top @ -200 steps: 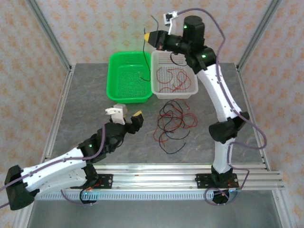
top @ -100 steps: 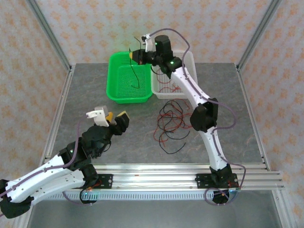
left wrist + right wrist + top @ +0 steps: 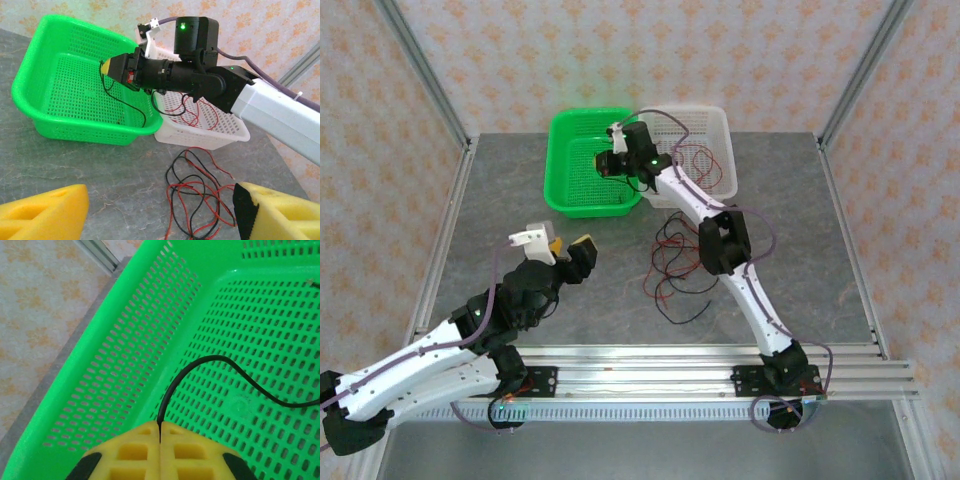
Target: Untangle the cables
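A thin black cable arcs over the floor of the green basket, one end pinched in my right gripper, which is shut. That gripper hangs low inside the green basket, and the cable dangles from its tip. A tangle of red and black cables lies on the table in front of the baskets. My left gripper hovers open left of the tangle, its yellow fingers wide apart with nothing between them. Red cables lie in the white basket.
The green and white baskets stand side by side at the back of the grey table. The right arm stretches over the tangle's right side. Metal frame posts border the table left and right.
The right arm swung left and down, from above the white basket into the green basket, carrying the black cable. The left gripper shifted slightly left and stayed open.
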Motion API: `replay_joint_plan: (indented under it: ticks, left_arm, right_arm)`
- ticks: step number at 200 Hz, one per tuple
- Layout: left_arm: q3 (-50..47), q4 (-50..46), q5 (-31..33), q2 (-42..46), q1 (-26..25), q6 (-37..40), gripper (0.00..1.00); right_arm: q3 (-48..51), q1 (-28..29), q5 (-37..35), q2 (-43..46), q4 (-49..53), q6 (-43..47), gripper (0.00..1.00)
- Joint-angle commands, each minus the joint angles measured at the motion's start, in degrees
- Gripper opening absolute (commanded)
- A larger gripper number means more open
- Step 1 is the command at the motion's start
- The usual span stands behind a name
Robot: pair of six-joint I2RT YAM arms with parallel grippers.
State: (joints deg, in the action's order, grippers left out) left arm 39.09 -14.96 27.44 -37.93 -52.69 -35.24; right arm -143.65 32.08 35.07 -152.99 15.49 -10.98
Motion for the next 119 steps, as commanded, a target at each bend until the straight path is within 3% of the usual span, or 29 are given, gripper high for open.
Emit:
replay_joint_plan:
  ticks: [1,43,119]
  left_arm:
    - [2.34,-2.63,-0.36,-0.71,-0.09,-1.49,0.77]
    - [2.89,-2.97,-0.57,-1.01,-0.07,-2.23,0.76]
    - [4.66,-5.9,-4.36,-6.01,-0.09,-5.59,0.75]
  right_arm:
    - [-3.03,0.36,-3.27,1.82,-0.29,-0.06,0.14]
    - [-3.56,0.42,-8.08,5.42,3.64,-2.78,0.39]
    - [-0.65,0.36,-12.67,16.53,13.32,-3.47,0.4]
